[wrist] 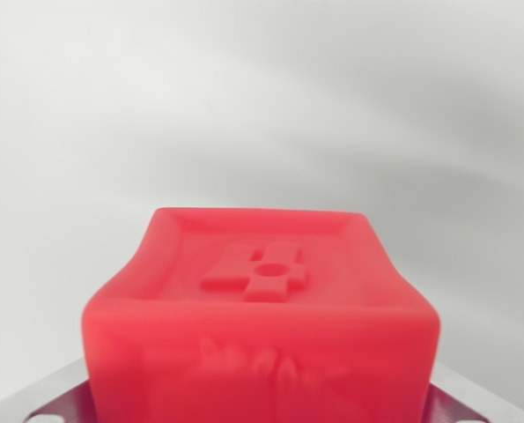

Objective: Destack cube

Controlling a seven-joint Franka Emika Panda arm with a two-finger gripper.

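A soft red cube point(262, 308) fills the lower middle of the wrist view, very close to the camera. Its top face has a raised rim and an embossed cross shape with a round hole. Both side walls bow inward as if squeezed. My gripper point(262, 397) sits around the cube's near end, and only grey metal parts of it show at the bottom corners, left point(41, 401) and right point(477, 401). The cube hides the fingertips. No second cube is visible beneath or beside it.
Behind the cube there is only a blurred, plain white-grey surface point(262, 97) with soft shadow bands at the upper right. No other objects or edges show.
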